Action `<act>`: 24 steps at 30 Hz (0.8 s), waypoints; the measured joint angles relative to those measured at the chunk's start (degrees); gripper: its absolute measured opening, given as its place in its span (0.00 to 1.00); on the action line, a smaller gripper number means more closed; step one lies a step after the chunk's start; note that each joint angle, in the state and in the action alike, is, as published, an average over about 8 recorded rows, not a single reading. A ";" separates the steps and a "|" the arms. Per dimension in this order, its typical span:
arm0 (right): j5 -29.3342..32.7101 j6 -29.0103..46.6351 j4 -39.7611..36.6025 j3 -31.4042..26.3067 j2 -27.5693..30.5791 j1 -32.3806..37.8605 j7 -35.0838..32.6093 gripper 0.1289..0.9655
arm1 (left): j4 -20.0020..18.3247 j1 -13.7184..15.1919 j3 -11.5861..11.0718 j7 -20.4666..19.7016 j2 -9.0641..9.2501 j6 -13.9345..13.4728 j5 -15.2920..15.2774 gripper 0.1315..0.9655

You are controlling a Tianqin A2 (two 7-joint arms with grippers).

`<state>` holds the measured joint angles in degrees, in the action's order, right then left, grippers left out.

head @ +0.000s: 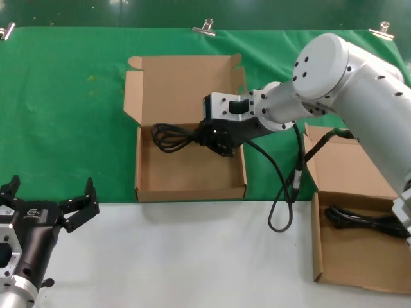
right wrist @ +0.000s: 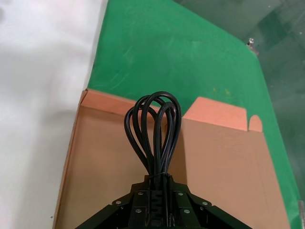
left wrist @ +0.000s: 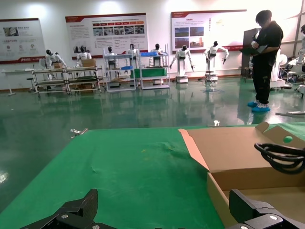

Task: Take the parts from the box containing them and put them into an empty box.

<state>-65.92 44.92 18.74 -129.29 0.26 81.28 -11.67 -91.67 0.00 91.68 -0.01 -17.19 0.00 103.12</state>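
My right gripper is shut on a coiled black power cord, holding it over the back half of the middle cardboard box, whose lid lies open behind. In the right wrist view the cord's loops stick out from the shut gripper above the box floor. Another cord lies in the box at the right. My left gripper is parked at the lower left, open and empty; its wrist view shows the open gripper beside the middle box and the held cord.
Both boxes sit where the green cloth meets the white table front. My arm's own thick black cable dangles between the two boxes. Metal clips pin the cloth's far edge.
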 joint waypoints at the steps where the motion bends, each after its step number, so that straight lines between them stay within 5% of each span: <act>1: -0.67 -0.16 -0.46 -0.59 -0.06 0.11 -0.19 0.10 | 0.00 0.00 0.00 0.00 0.00 0.00 0.00 1.00; 10: -4.08 -1.19 -2.56 -4.27 -0.23 0.56 -0.95 0.10 | 0.00 0.00 0.00 0.00 0.00 0.00 0.00 1.00; 24: -3.18 -0.51 -1.57 -3.52 0.41 -0.43 -1.42 0.26 | 0.00 0.00 0.00 0.00 0.00 0.00 0.00 1.00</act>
<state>-69.10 44.41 17.17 -132.81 0.67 80.85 -13.09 -91.67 0.00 91.68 -0.01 -17.19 0.00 103.12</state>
